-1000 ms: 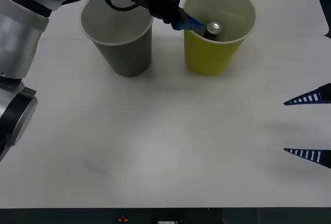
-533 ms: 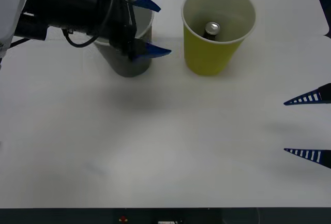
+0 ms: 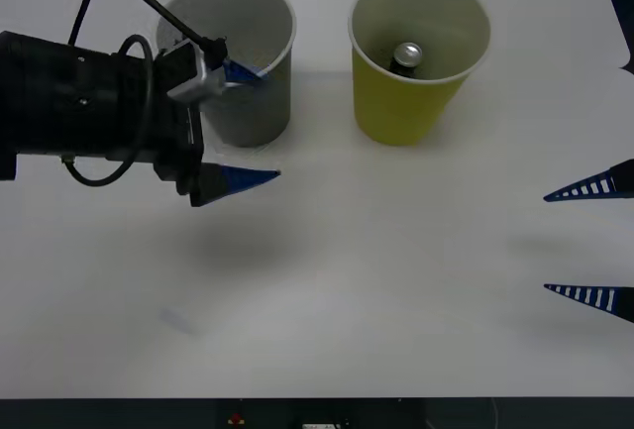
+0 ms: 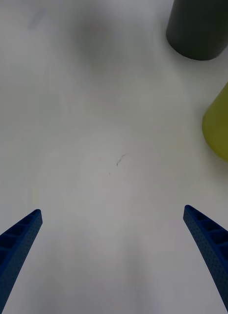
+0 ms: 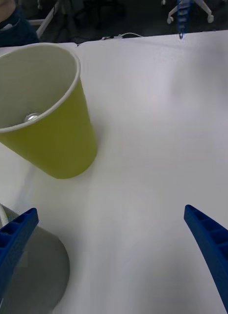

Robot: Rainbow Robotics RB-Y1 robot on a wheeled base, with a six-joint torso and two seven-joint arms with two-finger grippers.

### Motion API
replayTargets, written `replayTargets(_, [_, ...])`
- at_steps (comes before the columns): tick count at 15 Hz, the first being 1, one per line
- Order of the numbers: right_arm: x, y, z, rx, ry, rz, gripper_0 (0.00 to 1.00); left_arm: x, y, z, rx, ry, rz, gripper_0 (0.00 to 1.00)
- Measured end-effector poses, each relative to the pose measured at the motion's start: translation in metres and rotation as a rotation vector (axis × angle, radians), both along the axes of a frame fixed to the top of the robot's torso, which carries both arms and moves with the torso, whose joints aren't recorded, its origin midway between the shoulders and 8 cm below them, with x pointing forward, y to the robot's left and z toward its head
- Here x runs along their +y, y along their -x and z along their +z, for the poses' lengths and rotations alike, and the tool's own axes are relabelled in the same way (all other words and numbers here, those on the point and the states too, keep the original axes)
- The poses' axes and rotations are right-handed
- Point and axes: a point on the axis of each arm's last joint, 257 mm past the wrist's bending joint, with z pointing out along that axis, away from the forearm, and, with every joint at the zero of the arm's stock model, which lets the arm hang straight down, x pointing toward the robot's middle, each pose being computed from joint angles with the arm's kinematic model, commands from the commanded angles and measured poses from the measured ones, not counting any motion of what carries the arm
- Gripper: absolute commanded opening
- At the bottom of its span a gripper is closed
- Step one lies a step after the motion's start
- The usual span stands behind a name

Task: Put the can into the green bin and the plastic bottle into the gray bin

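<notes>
The small silver-grey metal can point(image 3: 408, 54) with its pull-tab top stands inside the large yellow-green tapered bin point(image 3: 396, 112) at the upper centre-right of the front view, so that half of the task looks done. The matching large gray tapered bin point(image 3: 253, 117) stands just to its left. No plastic bottle can be seen on the white table point(image 3: 376, 280).

The left gripper point(image 3: 243, 127) hangs at the upper left of the front view, its blue ribbed fingers spread wide and empty; one fingertip sits in front of the gray bin's rim and wall, the other over bare table just below it. The right gripper point(image 3: 586, 242) waits at the right edge of the frame, fingers likewise apart and holding nothing.

The likely trouble is the left gripper's nearness to the gray bin: a sideways sweep could catch the wall with that upper finger and tip or shove the light bin, possibly into the green one. The second risk is that the bottle still has to be found.
</notes>
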Motion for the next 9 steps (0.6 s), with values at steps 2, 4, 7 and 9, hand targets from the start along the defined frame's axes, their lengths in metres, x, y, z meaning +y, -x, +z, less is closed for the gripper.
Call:
replayTargets(2, [0.000,0.000,0.000,0.000,0.000,0.000,1.00,0.015,0.010,-0.012,-0.008,-0.036,-0.008,1.00])
replayTargets(4, [0.000,0.000,0.000,0.000,0.000,0.000,1.00,0.034,0.016,-0.026,-0.019,-0.081,-0.022,1.00])
replayTargets(7, [0.000,0.000,0.000,0.000,0.000,0.000,1.00,0.059,0.028,-0.044,-0.010,-0.123,-0.035,1.00])
replayTargets(9, [0.000,0.000,0.000,0.000,0.000,0.000,1.00,0.073,0.036,-0.054,-0.002,-0.145,-0.046,1.00])
